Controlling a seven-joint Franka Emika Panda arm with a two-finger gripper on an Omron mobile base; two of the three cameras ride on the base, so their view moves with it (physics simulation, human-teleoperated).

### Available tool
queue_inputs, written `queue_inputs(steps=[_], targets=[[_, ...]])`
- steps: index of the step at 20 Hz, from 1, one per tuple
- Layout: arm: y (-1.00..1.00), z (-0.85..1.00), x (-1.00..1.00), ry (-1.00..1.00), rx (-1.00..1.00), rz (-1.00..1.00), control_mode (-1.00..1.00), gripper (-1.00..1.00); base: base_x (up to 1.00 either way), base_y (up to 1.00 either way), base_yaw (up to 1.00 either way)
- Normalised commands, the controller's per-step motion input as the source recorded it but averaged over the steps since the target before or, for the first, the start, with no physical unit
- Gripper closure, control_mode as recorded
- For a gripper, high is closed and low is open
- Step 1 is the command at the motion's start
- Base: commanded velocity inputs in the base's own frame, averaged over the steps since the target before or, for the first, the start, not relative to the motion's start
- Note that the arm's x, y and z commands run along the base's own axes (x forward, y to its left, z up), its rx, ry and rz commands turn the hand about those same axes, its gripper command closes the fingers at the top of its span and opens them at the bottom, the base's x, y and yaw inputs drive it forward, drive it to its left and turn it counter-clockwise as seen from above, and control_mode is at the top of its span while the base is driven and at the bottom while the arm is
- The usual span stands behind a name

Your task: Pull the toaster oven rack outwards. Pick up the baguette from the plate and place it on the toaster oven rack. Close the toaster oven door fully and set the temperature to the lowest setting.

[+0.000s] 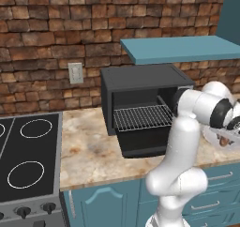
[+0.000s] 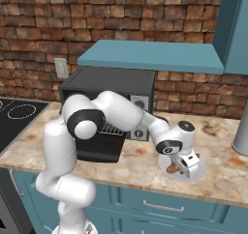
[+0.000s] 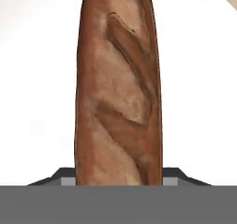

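Baguette [image 3: 118, 89]: matt, rough brown crust. Plate [image 3: 37, 79]: smooth white. Rack [image 1: 142, 117]: thin metal wire; counter [image 1: 89, 155]: polished speckled stone.

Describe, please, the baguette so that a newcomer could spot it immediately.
Start at the dark toaster oven on the marble counter, door dropped open. To its right lies a round white plate. The baguette on it is a short reddish-brown loaf with slanted slashes, with the gripper right over it.

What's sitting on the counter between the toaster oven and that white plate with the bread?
Nothing: in the right base view, only bare marbled counter lies between the toaster oven and the plate, crossed above by the robot's arm.
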Motion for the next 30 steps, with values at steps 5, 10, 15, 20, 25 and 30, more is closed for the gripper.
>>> queue_inputs(steps=[5,10,15,20,25,30], targets=[[0.30,0.97,-0.35,-0.07,0.00,0.00,-1.00,1.00,0.00,0.00,0.00],[0.64,1.00,-0.20,-0.02,0.00,0.00,-1.00,1.00,0.00,0.00,0.00],[1.00,0.88,-0.17,0.00,0.00,0.00,-1.00,1.00,0.00,0.00,0.00],[0.95,0.79,-0.26,0.00,0.00,0.00,-1.00,1.00,0.00,0.00,0.00],[0.93,0.55,-0.08,0.04,0.00,0.00,-1.00,1.00,0.00,0.00,0.00],[0.92,0.26,0.00,0.02,0.03,-0.02,-1.00,1.00,0.00,0.00,0.00]])
